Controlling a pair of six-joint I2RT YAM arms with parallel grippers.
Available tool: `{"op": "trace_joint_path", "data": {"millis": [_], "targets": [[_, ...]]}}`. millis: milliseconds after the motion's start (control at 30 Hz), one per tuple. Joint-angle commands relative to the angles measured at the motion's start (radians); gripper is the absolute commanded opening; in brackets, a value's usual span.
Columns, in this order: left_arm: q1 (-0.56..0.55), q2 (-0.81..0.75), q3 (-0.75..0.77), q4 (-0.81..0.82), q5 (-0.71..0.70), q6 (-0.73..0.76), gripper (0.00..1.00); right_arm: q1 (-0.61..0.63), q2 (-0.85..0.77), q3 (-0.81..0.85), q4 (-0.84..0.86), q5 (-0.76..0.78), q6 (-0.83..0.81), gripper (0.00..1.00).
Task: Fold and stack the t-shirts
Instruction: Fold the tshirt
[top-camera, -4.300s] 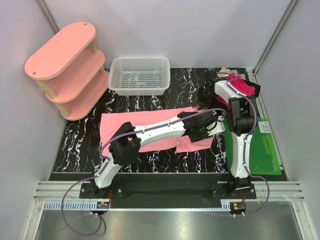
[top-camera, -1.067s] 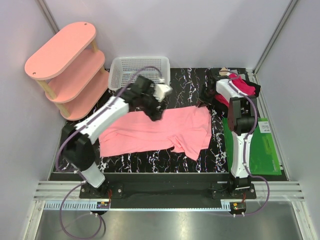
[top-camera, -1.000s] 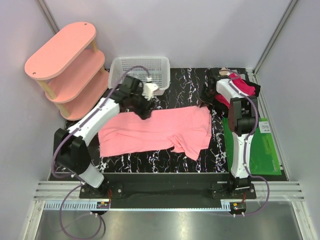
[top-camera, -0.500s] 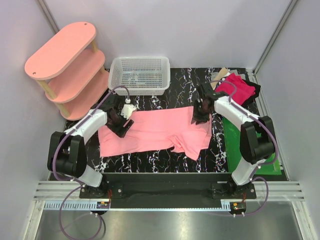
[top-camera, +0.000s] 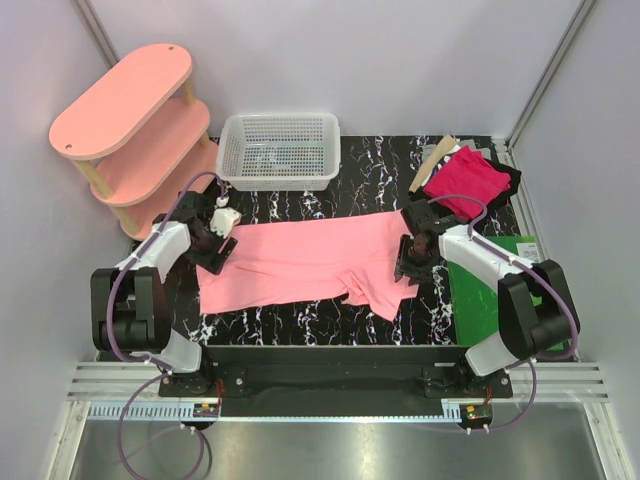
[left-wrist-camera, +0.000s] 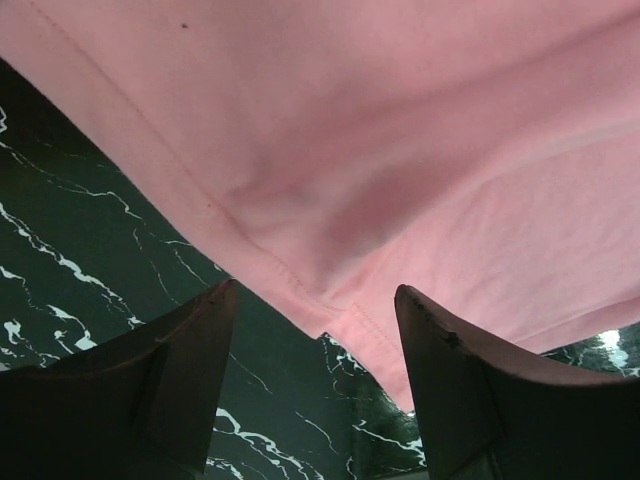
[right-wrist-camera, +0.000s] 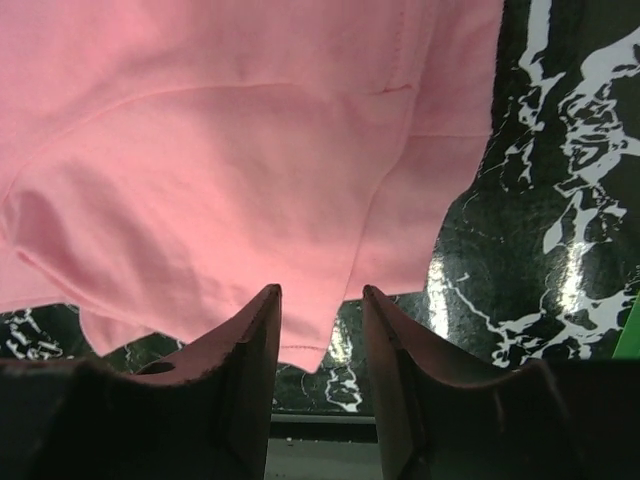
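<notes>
A light salmon-pink t-shirt (top-camera: 310, 262) lies spread flat across the middle of the black marbled table (top-camera: 330, 325). A deep magenta-red t-shirt (top-camera: 465, 180) lies crumpled at the back right corner. My left gripper (top-camera: 213, 258) hangs low over the pink shirt's left edge. In the left wrist view the left gripper (left-wrist-camera: 316, 290) is open, with the hem (left-wrist-camera: 300, 285) running between the fingers. My right gripper (top-camera: 406, 264) is at the shirt's right edge. In the right wrist view the right gripper (right-wrist-camera: 321, 291) is open above a cloth corner (right-wrist-camera: 305, 345).
A white mesh basket (top-camera: 280, 150) stands at the back centre. A pale-pink oval shelf unit (top-camera: 135, 135) fills the back left corner. A glossy green mat (top-camera: 510, 295) lies at the right, by the right arm. Walls close in on three sides.
The left gripper swung from the pink shirt's right end across to its left edge. The right arm moved toward the front along the pink shirt's right edge, its jaws widening.
</notes>
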Motion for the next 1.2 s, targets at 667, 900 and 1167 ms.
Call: {"op": "trace_joint_path", "data": {"millis": [667, 900, 1167], "targets": [[0.084, 0.005, 0.008, 0.066, 0.037, 0.034, 0.0, -0.104, 0.215, 0.159, 0.101, 0.048, -0.008, 0.2], [0.075, -0.102, 0.072, -0.092, 0.155, -0.003, 0.54, -0.113, 0.237, 0.221, 0.096, 0.038, -0.014, 0.09], [0.031, -0.279, -0.036, -0.26, 0.172, 0.13, 0.69, -0.114, 0.272, 0.27, 0.075, 0.006, -0.014, 0.28]]}}
